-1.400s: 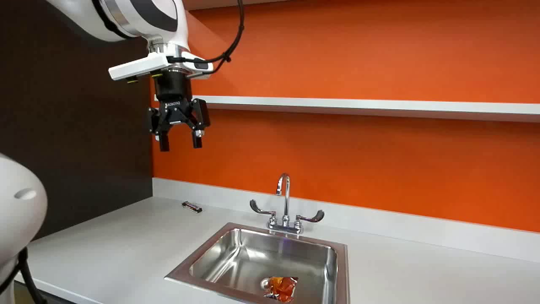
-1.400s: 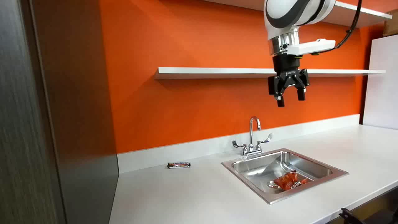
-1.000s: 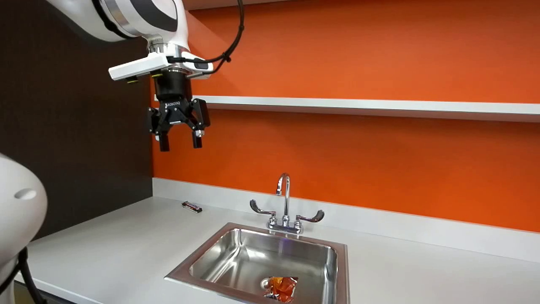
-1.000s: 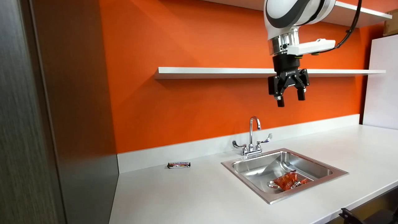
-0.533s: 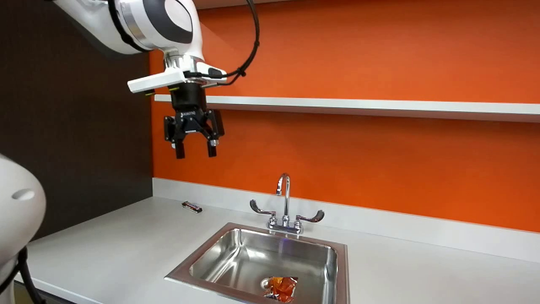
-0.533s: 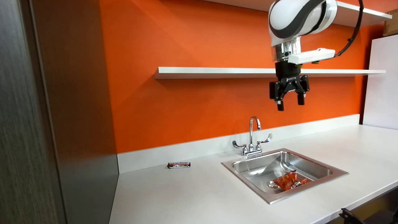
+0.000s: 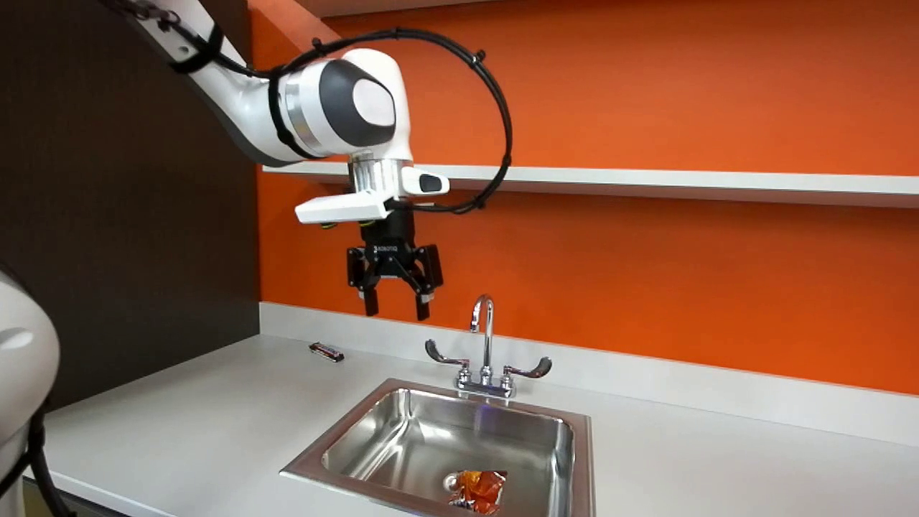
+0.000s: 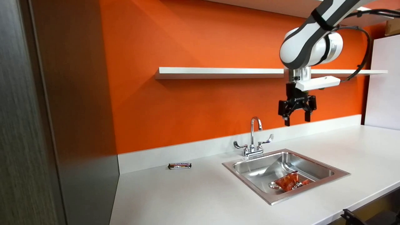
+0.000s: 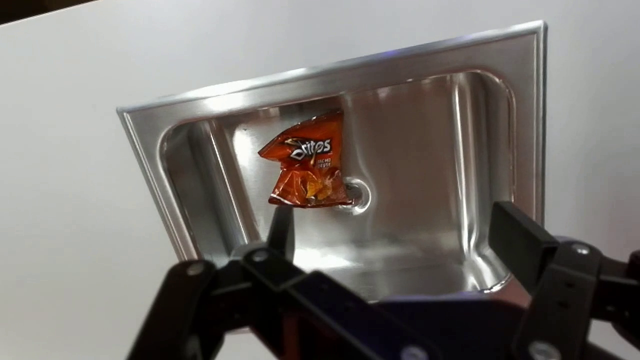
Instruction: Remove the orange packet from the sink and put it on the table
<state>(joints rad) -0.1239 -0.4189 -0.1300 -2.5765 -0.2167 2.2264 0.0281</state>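
Well below jaws, packet (image 9: 311, 155) lies in sink (image 9: 527, 125), untouched. Jaws wide, nothing between them. Gripper (image 7: 396, 310) lower, nearer sink than second ago; packet unmoved. Likely approach under way; descent to packet, grasp, then lift out to table (image 7: 718, 459) still ahead.

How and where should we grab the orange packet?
Probably across its waist, straight down from above, gripper fingers on either side: in the wrist view the orange packet narrows there between wider ends. It lies low in the sink, whose walls surround it, so a low side approach looks likely to be blocked.
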